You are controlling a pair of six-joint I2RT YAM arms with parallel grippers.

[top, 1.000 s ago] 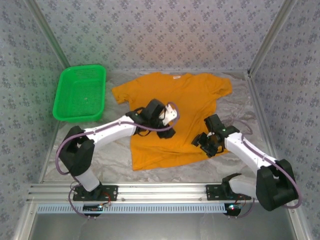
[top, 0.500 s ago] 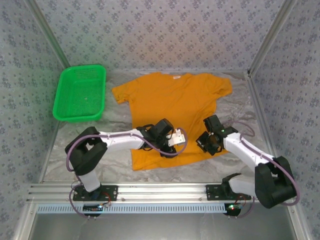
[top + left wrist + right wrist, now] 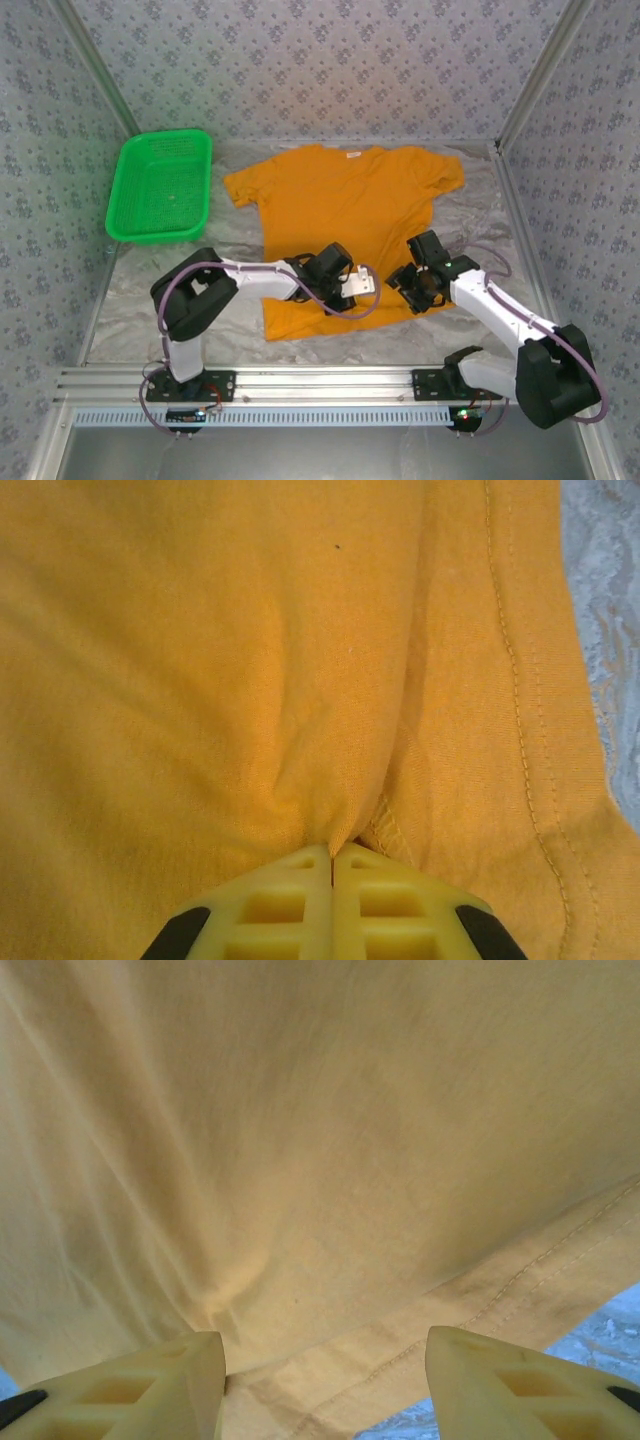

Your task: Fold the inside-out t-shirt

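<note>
No text, brand, number or sign can be read. A small white tag (image 3: 352,154) at the collar of the orange t-shirt (image 3: 340,195) is too small to make out. The patterned walls (image 3: 300,70) carry only a repeating floral motif.

— What am I working over here?
— On my overhead feed, a table (image 3: 130,312) covered by a crinkled, pale grey sheet (image 3: 482,200).
— And on the sheet?
— I see the t-shirt (image 3: 340,195) spread flat mid-table, collar toward the far wall. A green basket (image 3: 157,236) sits far left, just beside the sleeve on that side, with a strip of sheet between them.
</note>
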